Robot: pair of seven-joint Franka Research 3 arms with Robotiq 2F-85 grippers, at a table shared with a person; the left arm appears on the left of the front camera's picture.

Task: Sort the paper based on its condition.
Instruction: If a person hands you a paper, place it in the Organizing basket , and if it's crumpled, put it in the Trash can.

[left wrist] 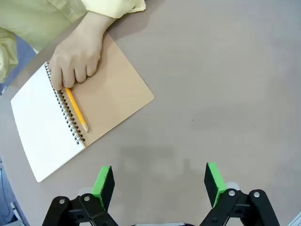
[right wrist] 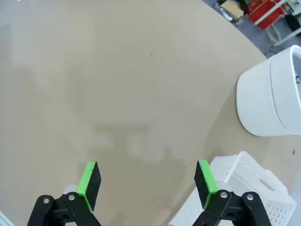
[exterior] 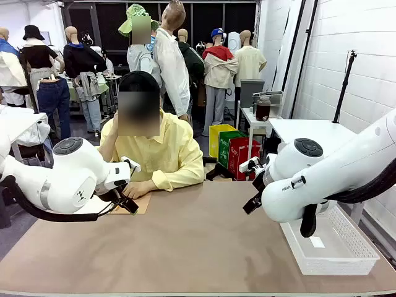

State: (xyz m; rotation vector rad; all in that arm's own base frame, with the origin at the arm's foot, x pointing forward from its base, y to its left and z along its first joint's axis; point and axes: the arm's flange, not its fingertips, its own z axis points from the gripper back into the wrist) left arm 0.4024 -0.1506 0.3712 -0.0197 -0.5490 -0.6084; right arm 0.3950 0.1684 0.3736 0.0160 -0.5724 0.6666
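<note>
White paper page (left wrist: 42,122) lies bound in open spiral notebook (left wrist: 117,89), ahead of left pincer (left wrist: 157,176), beyond its left finger, well apart from it. Person's hand (left wrist: 75,59) rests on notebook's far end, fingers over end of yellow pencil (left wrist: 76,109) lying along coil. Left pincer spread wide, empty, above bare brown tabletop (left wrist: 211,94). Right pincer (right wrist: 146,176) likewise wide apart, gripping nothing, over tabletop. White mesh basket (right wrist: 263,197) just beside its right finger.

The left gripper (left wrist: 160,184) hovers, jaws wide apart, near the table's (exterior: 198,247) far-left corner; the right gripper (right wrist: 148,181) hangs equally spread toward its right edge.
</note>
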